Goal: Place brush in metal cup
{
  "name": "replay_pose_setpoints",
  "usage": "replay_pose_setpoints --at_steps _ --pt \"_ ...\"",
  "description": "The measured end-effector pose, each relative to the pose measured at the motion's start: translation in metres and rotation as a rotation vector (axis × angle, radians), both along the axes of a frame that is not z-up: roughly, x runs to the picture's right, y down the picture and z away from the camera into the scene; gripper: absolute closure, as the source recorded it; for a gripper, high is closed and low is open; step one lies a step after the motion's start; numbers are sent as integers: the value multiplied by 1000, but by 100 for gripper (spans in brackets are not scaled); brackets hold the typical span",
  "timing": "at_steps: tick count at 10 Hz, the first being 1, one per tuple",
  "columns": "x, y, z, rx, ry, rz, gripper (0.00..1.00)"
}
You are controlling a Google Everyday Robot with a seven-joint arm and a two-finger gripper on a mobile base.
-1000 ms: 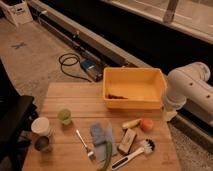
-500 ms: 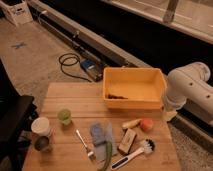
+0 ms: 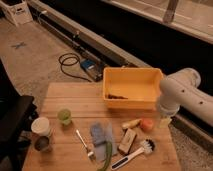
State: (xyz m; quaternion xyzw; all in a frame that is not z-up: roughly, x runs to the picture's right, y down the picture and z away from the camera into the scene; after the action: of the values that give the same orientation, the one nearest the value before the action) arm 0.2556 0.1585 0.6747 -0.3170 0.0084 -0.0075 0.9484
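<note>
Brush (image 3: pixel 132 156): lies flat at the near right of the wooden table (image 3: pixel 75 95), head to the right, just beside the tan block (image 3: pixel 128 141).
Handling: we judge it light and stiff, with a smooth handle that is likely slippery and bristles that are soft.
Hold point: we advise mid-handle, across its width, away from the head.
Metal cup (image 3: pixel 42 143): upright at the near left, in front of the white cup (image 3: pixel 41 126) and well apart from the brush. It is small, so it may tip.
Gripper (image 3: pixel 165 120): below the arm at the right table edge, apart from the brush. It is partly open; we cannot tell whether it holds anything.

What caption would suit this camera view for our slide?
Brush lies on wooden table, metal cup at its left edge; arm right, gripper below it.
</note>
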Motion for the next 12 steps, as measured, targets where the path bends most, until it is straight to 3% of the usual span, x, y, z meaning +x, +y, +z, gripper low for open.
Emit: replay_pose_setpoints --at_steps 4,9,12 --pt "-41 50 -13 -94 -81 -57 35" --pt "-44 53 -12 -111 -82 -72 35" --pt "-53 76 11 -162 -77 -66 35"
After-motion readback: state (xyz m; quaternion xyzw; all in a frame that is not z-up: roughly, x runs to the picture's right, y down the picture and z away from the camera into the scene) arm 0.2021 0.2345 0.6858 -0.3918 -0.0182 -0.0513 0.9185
